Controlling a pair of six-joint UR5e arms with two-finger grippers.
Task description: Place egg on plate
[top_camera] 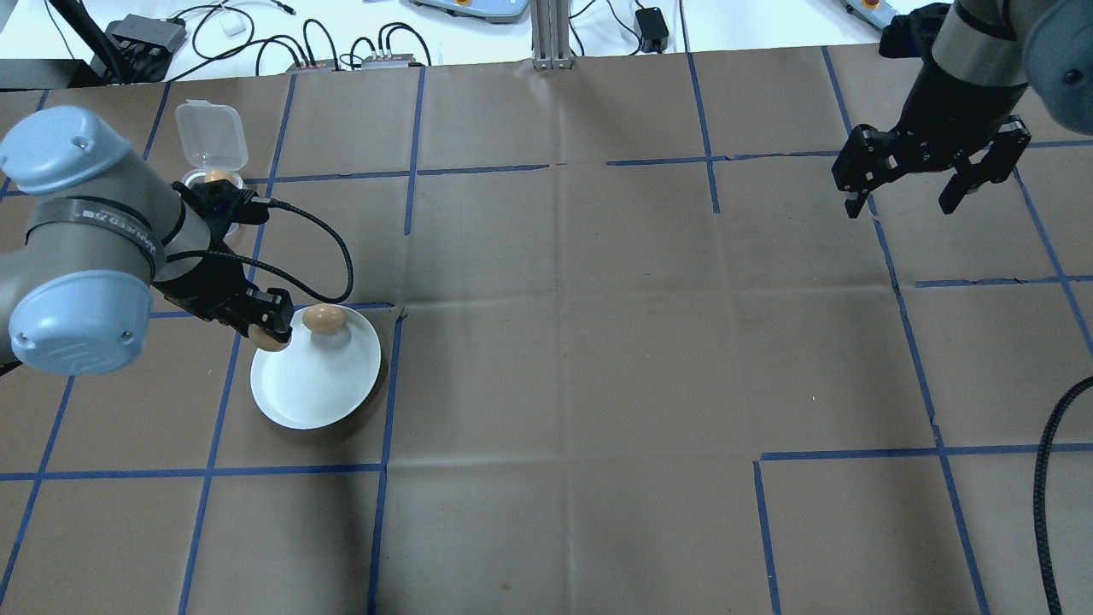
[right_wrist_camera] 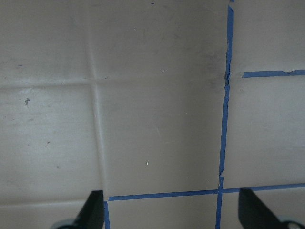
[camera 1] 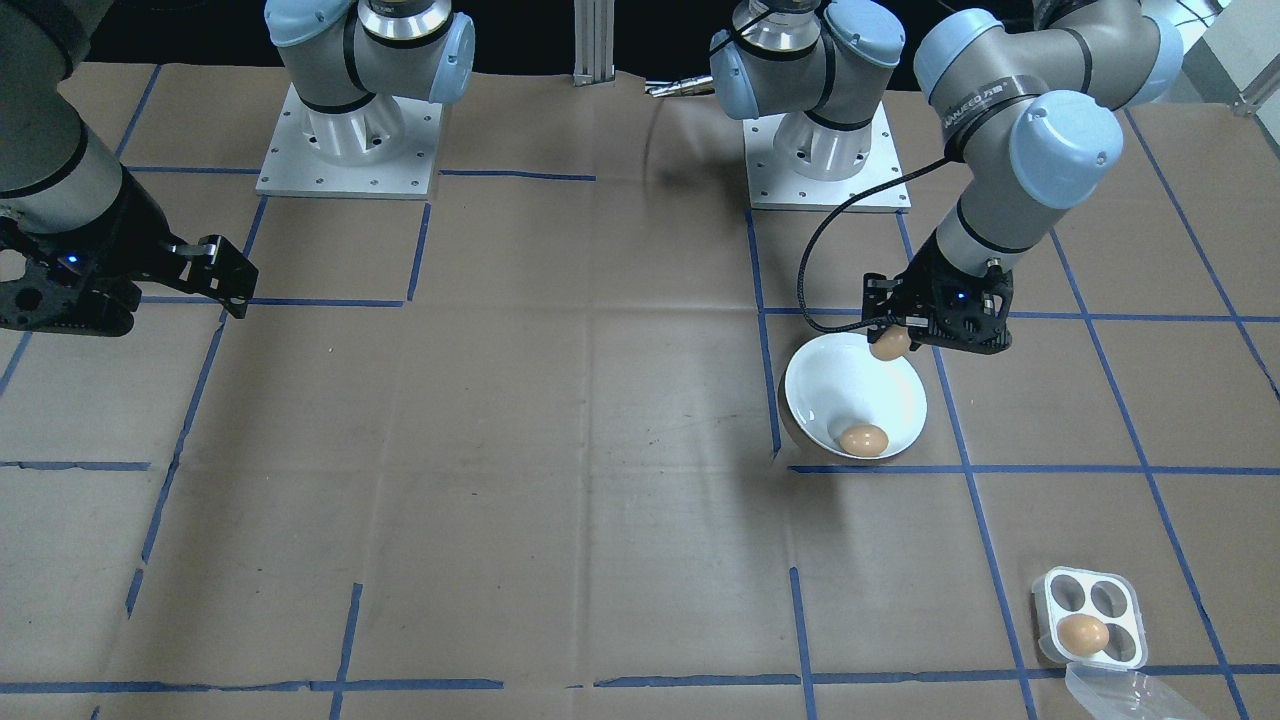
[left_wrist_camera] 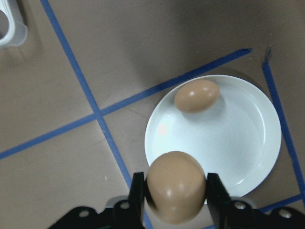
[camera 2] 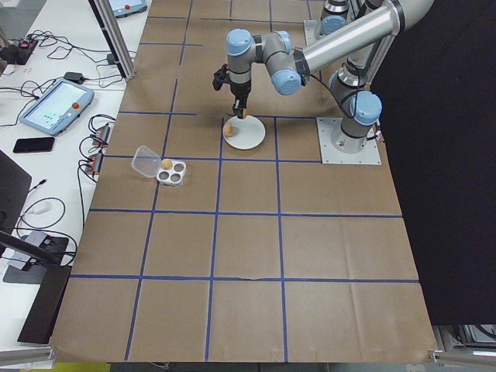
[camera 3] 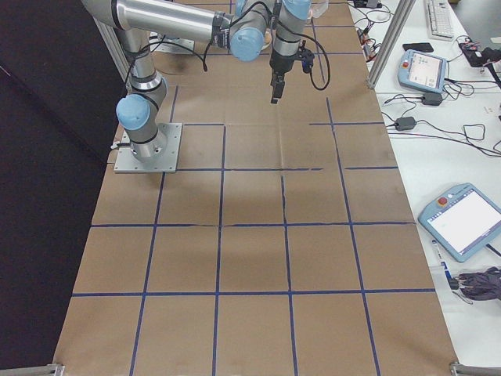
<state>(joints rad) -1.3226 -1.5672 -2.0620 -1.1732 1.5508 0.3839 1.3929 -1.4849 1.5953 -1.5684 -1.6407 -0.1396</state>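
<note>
The left gripper grips an egg over the plate rim. The right gripper hangs open, well apart.

Brown egg (gripped) over white plate rim.

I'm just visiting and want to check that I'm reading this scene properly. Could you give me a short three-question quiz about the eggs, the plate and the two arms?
1. True or false: the left gripper is clamped on an egg.
2. How many eggs already lie on the plate?
A. none
B. one
C. three
3. Fill in: one more egg sits in the white ____, whose lid is open.

Key:
1. True. The held egg hangs over the plate's rim, not yet set down.
2. B. A single resting egg lies near the edge.
3. Egg tray. The right gripper hangs open and empty, far from all this.
</note>
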